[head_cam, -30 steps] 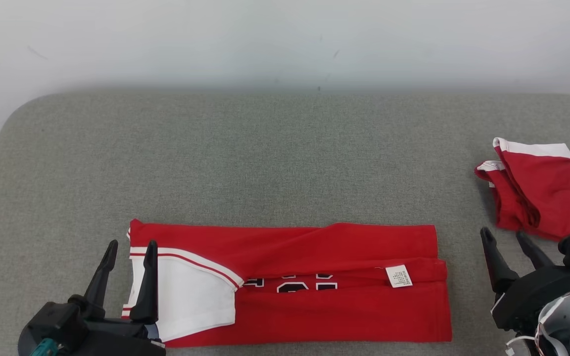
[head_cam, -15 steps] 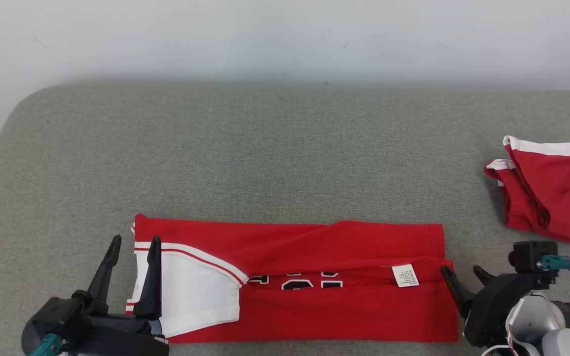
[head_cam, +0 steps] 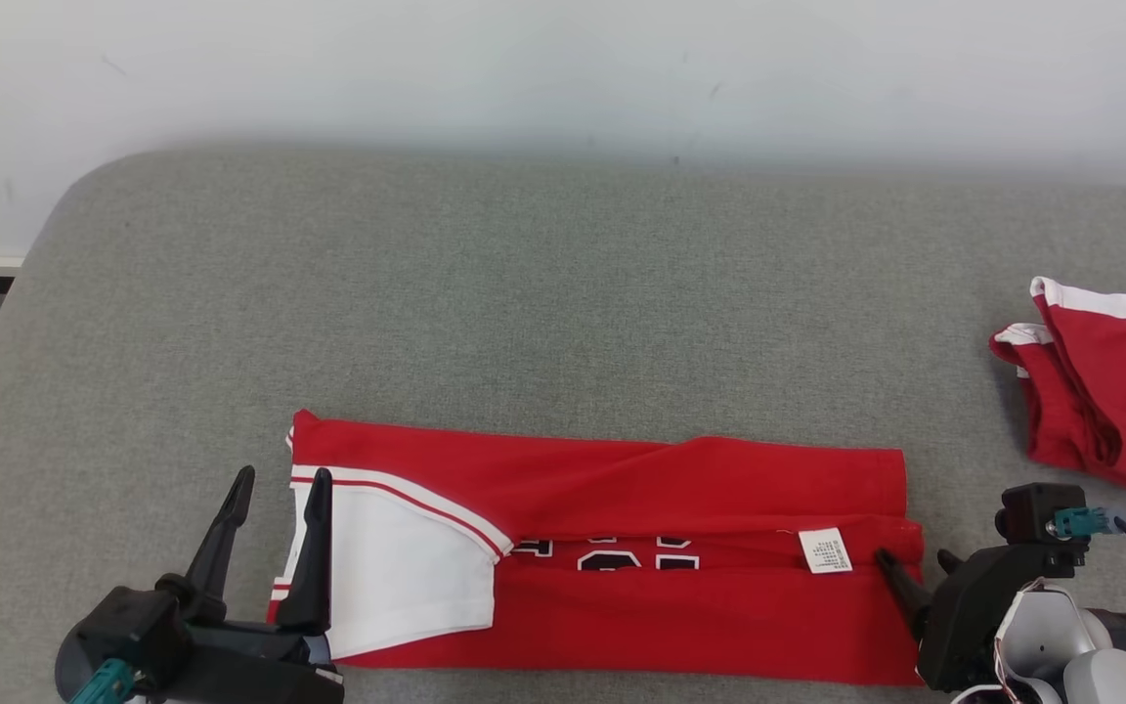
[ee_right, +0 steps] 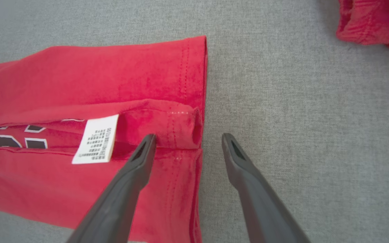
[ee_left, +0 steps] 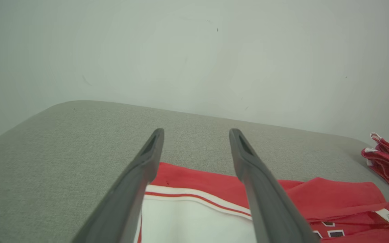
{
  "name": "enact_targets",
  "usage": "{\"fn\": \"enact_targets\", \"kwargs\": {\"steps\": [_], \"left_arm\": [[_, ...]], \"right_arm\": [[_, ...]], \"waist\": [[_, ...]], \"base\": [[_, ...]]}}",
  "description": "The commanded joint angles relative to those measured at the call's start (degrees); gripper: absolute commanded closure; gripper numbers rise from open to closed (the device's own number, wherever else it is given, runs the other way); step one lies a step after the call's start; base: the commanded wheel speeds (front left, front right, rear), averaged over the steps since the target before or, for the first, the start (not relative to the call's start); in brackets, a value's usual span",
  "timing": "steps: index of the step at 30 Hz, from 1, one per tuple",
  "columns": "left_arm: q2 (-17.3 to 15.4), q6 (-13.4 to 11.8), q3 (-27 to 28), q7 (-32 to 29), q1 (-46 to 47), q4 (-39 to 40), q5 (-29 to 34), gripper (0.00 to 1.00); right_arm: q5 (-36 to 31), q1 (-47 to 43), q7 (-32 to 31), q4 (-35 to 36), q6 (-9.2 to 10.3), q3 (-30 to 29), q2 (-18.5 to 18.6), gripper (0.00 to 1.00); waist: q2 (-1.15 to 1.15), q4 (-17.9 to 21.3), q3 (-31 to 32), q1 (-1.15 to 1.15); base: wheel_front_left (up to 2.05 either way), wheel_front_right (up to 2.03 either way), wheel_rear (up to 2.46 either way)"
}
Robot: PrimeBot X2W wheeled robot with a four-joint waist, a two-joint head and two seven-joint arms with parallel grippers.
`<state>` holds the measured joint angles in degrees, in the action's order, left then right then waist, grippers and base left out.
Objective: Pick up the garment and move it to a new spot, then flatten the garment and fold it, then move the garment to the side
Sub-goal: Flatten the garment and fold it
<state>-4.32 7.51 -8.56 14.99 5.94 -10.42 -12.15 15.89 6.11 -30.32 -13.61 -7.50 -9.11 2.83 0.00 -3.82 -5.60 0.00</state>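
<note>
1. head view: the garment (head_cam: pixel 622 479), a red jersey with white trim, lies folded into a long strip on the grey padded table (head_cam: pixel 524 293). it sits near the front edge and runs left to right.
2. its left end shows a white panel (head_cam: pixel 397 577) edged with a thin red stripe. black-and-white numerals (head_cam: pixel 612 559) peep out of the slit between the two folded-in flaps.
3. a white care label (head_cam: pixel 825 550) lies on that slit, near the right end.
4. the left gripper (head_cam: pixel 283 473) stands at the garment's left end, fingers spread wide with nothing between them. one finger is over bare table, the other over the edge of the white panel. whether it touches the cloth cannot be told.
5. left wrist view: both fingers point across the table toward the pale wall (ee_left: pixel 194 50), with the striped white panel below them.
6. the right gripper (head_cam: pixel 912 557) is at the garment's right end, its fingers wide apart and holding nothing.
7. right wrist view: its fingers straddle the stitched hem, one tip over red fabric just beside the care label, the other over bare table.
8. a second red piece (head_cam: pixel 1110 411) with a white band lies bunched at the table's far right, well apart from the strip.
</note>
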Motion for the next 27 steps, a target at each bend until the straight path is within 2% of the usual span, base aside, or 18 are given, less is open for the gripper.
{"fn": "enact_targets", "kwargs": {"steps": [1, 20, 21, 22, 23, 24, 27], "left_arm": [[-0.36, -0.07, -0.03, 0.25, 0.58, -0.1, -0.3, 0.0], [0.04, -0.06, -0.56, 0.25, 1.92, -0.36, -0.55, 0.0], [0.05, -0.06, -0.46, 0.25, 1.94, -0.34, -0.54, 0.0], [0.07, -0.06, -0.31, 0.25, 1.97, -0.31, -0.54, 0.0], [0.09, -0.06, -0.23, 0.25, 1.97, -0.29, -0.51, 0.0], [0.12, -0.06, -0.18, 0.25, 1.96, -0.3, -0.45, 0.0], [0.18, -0.06, -0.07, 0.25, 1.92, -0.39, -0.23, 0.0]], "right_arm": [[-0.49, 0.71, -0.29, -0.72, 0.03, -0.52, 0.18, 0.0], [-0.38, 2.36, -2.72, -7.13, 0.02, 1.9, 0.02, 0.0], [-0.09, 2.37, -2.91, -7.27, 0.01, 2.14, -0.04, 0.28], [0.08, 2.35, -3.06, -7.34, 0.01, 2.33, -0.1, 0.62], [-0.03, 2.35, -3.23, -7.32, 0.0, 2.58, -0.12, 0.73], [0.0, 2.44, -3.07, -7.04, 0.01, 2.81, -0.13, 0.99], [-0.35, 2.57, -2.89, -6.3, 0.02, 2.71, -0.01, 1.0]], "waist": [[0.0, -0.31, -0.05, 0.0], [0.0, -2.63, -1.97, 0.0], [0.0, -2.7, -2.02, 0.0], [0.0, -2.75, -2.07, 0.0], [0.0, -2.78, -2.1, 0.0], [0.0, -2.79, -2.11, 0.0], [0.0, -2.72, -2.09, 0.0]], "base": [[0.0, 0.0, 0.0], [0.0, 0.0, 0.0], [0.0, 0.0, 0.0], [0.0, 0.0, 0.0], [0.0, 0.0, 0.0], [0.0, 0.0, 0.0], [0.0, 0.0, 0.0]]}}
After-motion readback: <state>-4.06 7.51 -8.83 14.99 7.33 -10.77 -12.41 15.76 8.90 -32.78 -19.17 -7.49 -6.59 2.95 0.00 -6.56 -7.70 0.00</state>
